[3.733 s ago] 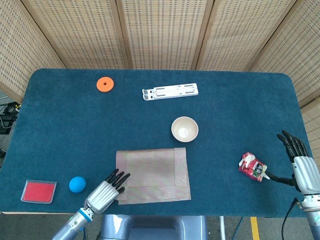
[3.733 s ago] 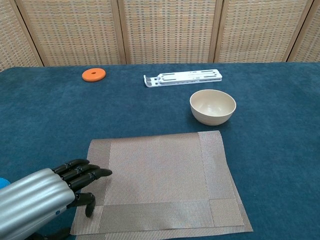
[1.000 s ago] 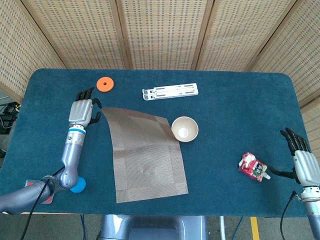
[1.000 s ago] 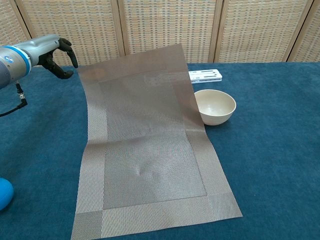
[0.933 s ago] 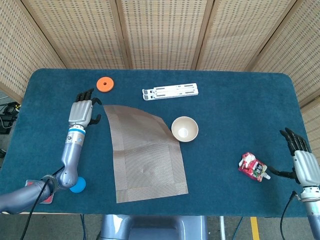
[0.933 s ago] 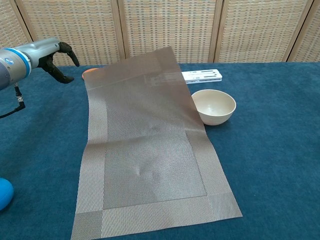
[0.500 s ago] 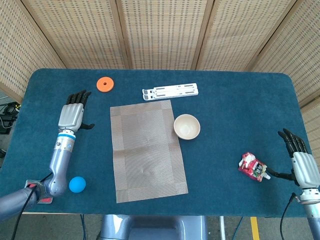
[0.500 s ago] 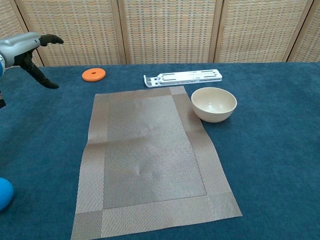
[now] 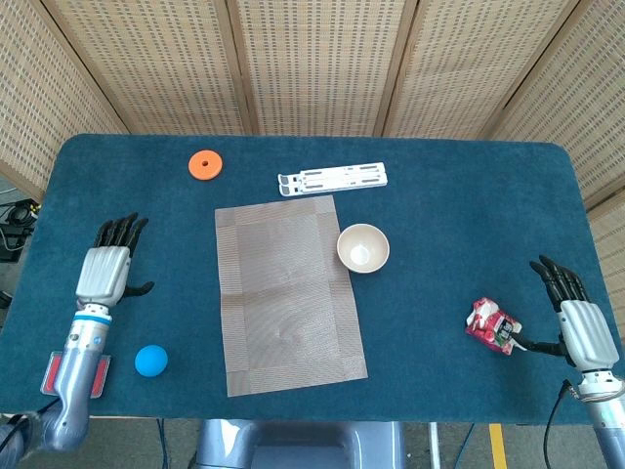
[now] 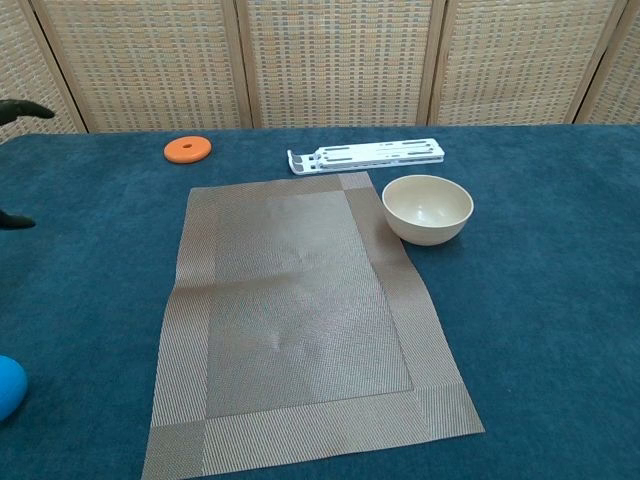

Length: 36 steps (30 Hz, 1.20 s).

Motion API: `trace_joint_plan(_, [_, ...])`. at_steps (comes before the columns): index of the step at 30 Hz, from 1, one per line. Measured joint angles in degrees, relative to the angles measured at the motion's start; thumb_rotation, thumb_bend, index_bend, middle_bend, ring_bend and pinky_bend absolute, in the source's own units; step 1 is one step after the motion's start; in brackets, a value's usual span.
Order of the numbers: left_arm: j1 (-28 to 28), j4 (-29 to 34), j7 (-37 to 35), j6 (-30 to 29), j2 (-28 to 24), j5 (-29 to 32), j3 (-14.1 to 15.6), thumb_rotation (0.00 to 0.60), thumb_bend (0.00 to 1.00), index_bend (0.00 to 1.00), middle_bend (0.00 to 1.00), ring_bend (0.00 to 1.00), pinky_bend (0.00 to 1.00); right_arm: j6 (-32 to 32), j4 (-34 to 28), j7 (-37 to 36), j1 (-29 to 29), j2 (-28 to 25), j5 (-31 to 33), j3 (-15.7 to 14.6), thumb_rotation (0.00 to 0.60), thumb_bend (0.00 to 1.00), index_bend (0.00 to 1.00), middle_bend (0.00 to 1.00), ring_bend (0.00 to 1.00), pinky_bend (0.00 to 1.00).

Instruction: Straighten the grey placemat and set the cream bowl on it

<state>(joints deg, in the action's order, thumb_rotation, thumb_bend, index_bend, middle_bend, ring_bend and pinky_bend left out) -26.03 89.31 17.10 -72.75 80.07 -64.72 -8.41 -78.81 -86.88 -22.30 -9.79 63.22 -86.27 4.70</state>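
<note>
Left hand [image 9: 105, 268] has drawn back, fingers spread, empty; grey placemat [image 9: 288, 293] lies flat beside cream bowl [image 9: 363, 247]

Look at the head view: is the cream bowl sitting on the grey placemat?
No, the bowl sits on the table beside the placemat.

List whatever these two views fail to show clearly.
- Left hand: chest view's left edge cuts it down to dark fingertips.
- Right hand: outside the chest view.
- Red packet: label too small to read in head view.
- Red card: left forearm partly covers it.
</note>
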Motion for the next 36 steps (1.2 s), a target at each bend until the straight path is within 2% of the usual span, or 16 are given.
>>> trace_joint_plan(9, [8.9, 2.5, -1.8, -9.9, -1.5, -8.0, 7.7, 0.6, 0.14, 0.06, 0.0, 0.0, 0.0, 0.9, -0.5, 1.4, -0.5, 0.6, -0.9, -0.8, 0.6, 0.15, 0.01, 0.0, 0.0, 0.0])
trace_joint_plan(12, [10.6, 2.5, -2.3, -12.2, -2.1, -10.2, 8.6, 0.6, 0.14, 0.06, 0.0, 0.0, 0.0, 1.2, -0.6, 2.0, -0.8, 0.9, -1.2, -1.0, 0.6, 0.15, 0.01, 0.0, 0.0, 0.0])
trace_joint_plan(19, [11.8, 2.2, -5.3, -13.1, -3.3, -11.3, 7.9, 0.6, 0.14, 0.07, 0.0, 0.0, 0.0, 2.1, -1.0, 4.3, -1.6, 2.1, -2.0, -1.4, 0.6, 0.15, 0.06, 0.0, 0.0, 0.0])
trace_joint_plan(29, [12.6, 2.6, -7.5, -12.5, -4.6, -11.8, 6.6, 0.6, 0.14, 0.08, 0.0, 0.0, 0.0, 2.9, -3.3, 9.6, -4.1, 4.7, -2.8, -0.2, 0.6, 0.15, 0.23, 0.0, 0.0, 0.0])
trace_joint_plan(36, [12.6, 2.0, -7.4, -10.8, -4.4, -11.5, 6.1, 0.6, 0.14, 0.08, 0.0, 0.0, 0.0, 2.8, -8.5, 12.8, -5.5, 7.6, -3.6, 0.5, 0.6, 0.15, 0.23, 0.0, 0.0, 0.0])
